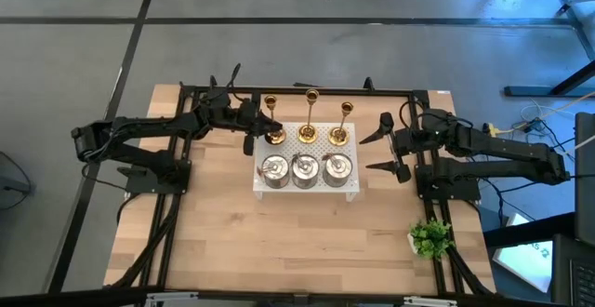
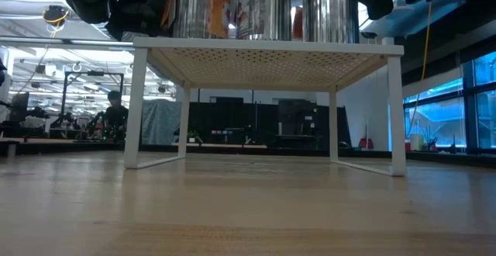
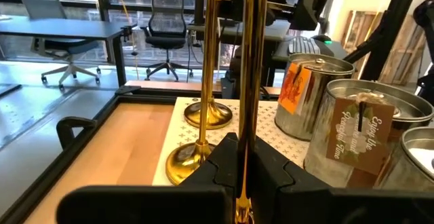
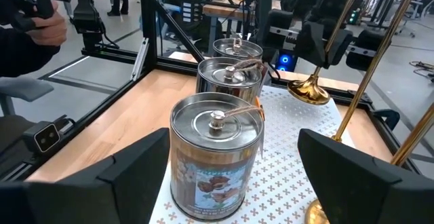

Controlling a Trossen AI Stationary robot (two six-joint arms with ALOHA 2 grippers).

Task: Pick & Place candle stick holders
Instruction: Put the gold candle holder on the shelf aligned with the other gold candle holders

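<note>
Left gripper point(image 3: 243, 173) is clamped on the upper-left gold candlestick point(image 1: 271, 121), so I'd finish setting it down on the stand and let go, clear of the neighbouring silver tins point(image 1: 304, 168); the right gripper point(image 1: 383, 144) waits wide open, empty.

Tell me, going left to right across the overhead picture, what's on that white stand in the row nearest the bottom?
On the white stand: left silver tin → middle silver tin → right silver tin. The three sit in one row, close together, lids on.

- The gold candlesticks point(image 3: 247, 61) are shiny, smooth metal.
- The silver holders point(image 4: 215, 157) are shiny metal with paper labels.
- The worktop point(image 1: 223, 214) is pale wood.
- The stand point(image 2: 267, 62) is matt white with holes.
</note>
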